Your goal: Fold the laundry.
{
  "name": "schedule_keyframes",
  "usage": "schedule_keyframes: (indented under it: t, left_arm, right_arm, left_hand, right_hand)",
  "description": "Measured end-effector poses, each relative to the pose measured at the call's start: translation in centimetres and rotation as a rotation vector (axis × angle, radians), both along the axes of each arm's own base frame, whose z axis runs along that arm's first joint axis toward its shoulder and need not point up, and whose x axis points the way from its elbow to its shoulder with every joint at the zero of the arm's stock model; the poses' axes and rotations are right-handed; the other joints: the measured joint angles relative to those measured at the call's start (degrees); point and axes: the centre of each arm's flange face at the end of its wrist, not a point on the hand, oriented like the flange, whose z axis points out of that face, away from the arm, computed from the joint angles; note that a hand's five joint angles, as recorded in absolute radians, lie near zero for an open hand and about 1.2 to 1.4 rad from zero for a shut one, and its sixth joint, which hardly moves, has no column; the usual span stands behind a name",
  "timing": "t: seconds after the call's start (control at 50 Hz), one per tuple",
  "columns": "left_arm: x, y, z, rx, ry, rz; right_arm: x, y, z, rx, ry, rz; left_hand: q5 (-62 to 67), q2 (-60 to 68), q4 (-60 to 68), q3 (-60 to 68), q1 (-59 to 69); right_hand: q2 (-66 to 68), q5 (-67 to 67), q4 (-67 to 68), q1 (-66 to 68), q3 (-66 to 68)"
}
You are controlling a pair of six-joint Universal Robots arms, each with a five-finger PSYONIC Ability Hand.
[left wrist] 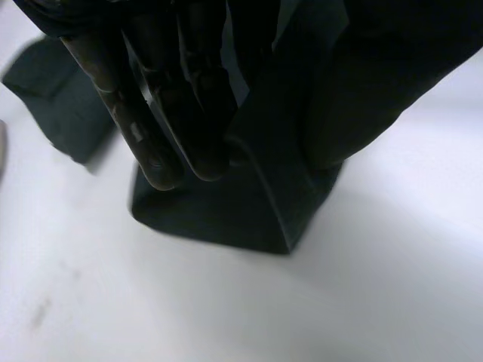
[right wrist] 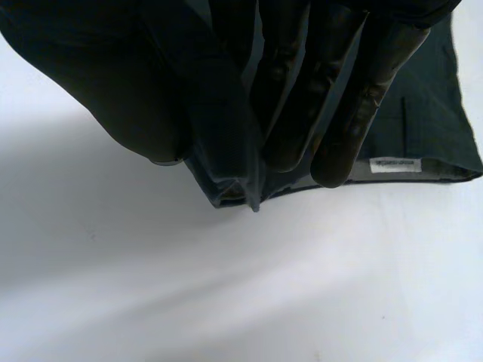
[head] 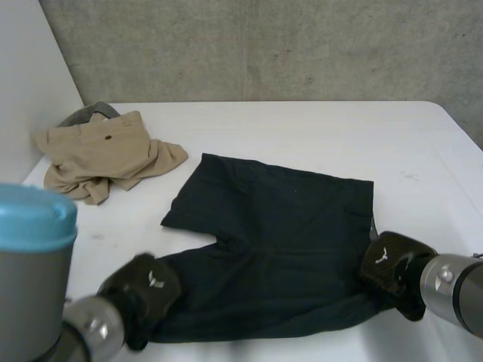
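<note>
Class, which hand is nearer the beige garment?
Left. The left hand holds the dark shorts at the near corner toward the beige garment; the right hand holds the opposite near corner, farther away.

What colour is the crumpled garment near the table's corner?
The garment is tan; clearest in head view.

A grey item (head: 89, 111) at upper left is mostly hidden under the tan garment (head: 106, 151). The label (right wrist: 395, 164) on the dark shorts (right wrist: 432, 98), by the right hand (right wrist: 294, 98), is unreadably small.
</note>
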Motion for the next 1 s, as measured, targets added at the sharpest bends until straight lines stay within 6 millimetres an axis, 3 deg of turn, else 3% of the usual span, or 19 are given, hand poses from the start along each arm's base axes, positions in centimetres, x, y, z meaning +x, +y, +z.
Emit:
schedule_keyframes:
  t: [0.04,0.14,0.16,0.28,0.4,0.48,0.54,0.56,0.58,0.62,0.66,0.68,0.72,0.74,0.76,0.8,0.82,0.9,1.0]
  left_arm:
    - [-0.7,-1.2,0.0,-0.032,0.023,0.005]
    - [-4.0,-7.8,0.2,-0.227,0.16,0.047]
    - [-4.0,-7.8,0.2,-0.227,0.16,0.047]
    - [-7.7,-16.4,-0.5,-0.52,0.35,0.085]
    - [-9.5,-22.1,-2.4,-0.7,0.454,0.108]
    - [-10.5,-24.3,-3.9,-0.753,0.489,0.098]
    - [-10.9,-24.9,-4.5,-0.763,0.499,0.086]
    - [-11.5,-25.7,-5.4,-0.778,0.518,0.057]
    - [-11.8,-25.9,-5.7,-0.784,0.527,0.044]
    - [-12.2,-26.2,-6.0,-0.8,0.544,0.024]
    - [-12.4,-26.4,-6.2,-0.819,0.559,0.013]
    - [-12.5,-26.4,-6.3,-0.83,0.568,0.008]
    - [-12.6,-26.4,-6.5,-0.844,0.58,0.002]
    - [-12.6,-26.2,-6.6,-0.853,0.589,-0.001]
    - [-12.6,-26.2,-6.6,-0.857,0.593,-0.001]
    - [-12.6,-25.8,-6.3,-0.873,0.608,-0.003]
    - [-12.4,-25.3,-5.6,-0.898,0.631,-0.002]
    - [-11.7,-23.6,-3.9,-0.922,0.669,0.015]
    - [-10.2,-20.8,-1.3,-0.888,0.685,0.077]
  right_arm:
    - [0.1,-0.6,0.0,-0.01,-0.023,-0.015]
    - [1.2,-4.9,-0.7,-0.092,-0.142,-0.109]
    - [1.2,-4.9,-0.7,-0.092,-0.142,-0.109]
    - [3.1,-10.8,-1.7,-0.295,-0.278,-0.199]
    - [4.5,-15.2,-2.8,-0.48,-0.326,-0.243]
    - [5.8,-17.8,-4.1,-0.579,-0.33,-0.249]
    - [6.4,-18.7,-4.8,-0.609,-0.323,-0.245]
    - [7.2,-20.0,-6.2,-0.645,-0.302,-0.237]
    - [7.5,-20.5,-6.8,-0.655,-0.293,-0.236]
    - [7.8,-21.1,-7.5,-0.672,-0.284,-0.241]
    - [7.9,-21.5,-7.7,-0.687,-0.288,-0.253]
    - [7.9,-21.8,-7.6,-0.698,-0.298,-0.267]
    - [7.9,-22.2,-7.3,-0.713,-0.32,-0.287]
    - [7.8,-22.4,-7.0,-0.721,-0.338,-0.302]
    - [7.8,-22.4,-6.8,-0.724,-0.347,-0.309]
    - [7.6,-22.4,-6.0,-0.728,-0.378,-0.327]
    - [7.1,-21.9,-3.8,-0.73,-0.452,-0.362]
    - [6.1,-19.6,0.7,-0.698,-0.571,-0.391]
    - [4.7,-15.8,2.6,-0.546,-0.594,-0.372]
  left_hand:
    - [0.0,0.0,0.0,0.0,0.0]
    - [0.0,0.0,0.0,0.0,0.0]
    - [0.0,0.0,0.0,0.0,0.0]
    - [0.0,0.0,0.0,0.0,0.0]
    - [0.0,0.0,0.0,0.0,0.0]
    - [0.0,0.0,0.0,0.0,0.0]
    - [0.0,0.0,0.0,0.0,0.0]
    - [0.0,0.0,0.0,0.0,0.0]
    - [0.0,0.0,0.0,0.0,0.0]
    - [0.0,0.0,0.0,0.0,0.0]
    - [-1.1,-2.0,-1.2,-2.0,-1.6]
    - [-11.4,-11.8,-12.0,-11.8,-13.2]
    - [-19.7,-21.6,-20.4,-20.1,-23.0]
    - [-36.7,-38.4,-37.4,-37.8,-42.4]
    - [-43.1,-45.2,-44.5,-44.5,-48.5]
    - [-48.7,-51.0,-51.3,-50.2,-52.8]
    - [-52.7,-56.6,-56.8,-55.9,-54.0]
    - [-52.7,-57.2,-57.4,-56.4,-54.0]
    - [-52.7,-57.2,-57.4,-56.4,-54.0]
  right_hand:
    - [0.0,0.0,0.0,0.0,0.0]
    - [0.0,0.1,0.0,0.0,0.0]
    - [0.0,0.1,0.0,0.0,0.0]
    - [0.0,0.8,0.0,0.0,0.0]
    - [0.0,0.7,0.0,0.0,0.0]
    - [0.0,0.8,0.0,0.0,0.0]
    - [0.0,0.8,0.0,0.0,0.0]
    - [-7.2,-5.9,-7.6,-6.2,-7.6]
    - [-21.4,-19.0,-21.5,-17.7,-21.7]
    - [-33.0,-30.8,-33.6,-27.8,-33.8]
    - [-33.0,-30.8,-33.6,-27.8,-33.8]
    - [-52.5,-50.1,-53.3,-43.5,-53.7]
    - [-54.2,-51.6,-54.7,-44.4,-55.6]
    - [-54.6,-52.0,-54.9,-44.5,-56.6]
    - [-54.6,-52.1,-54.9,-44.5,-56.6]
    - [-54.6,-52.1,-54.9,-44.5,-56.6]
    - [-54.6,-52.1,-54.9,-44.5,-56.6]
    - [-54.6,-52.1,-54.9,-44.5,-56.6]
    - [-54.6,-52.1,-54.9,-44.5,-56.6]
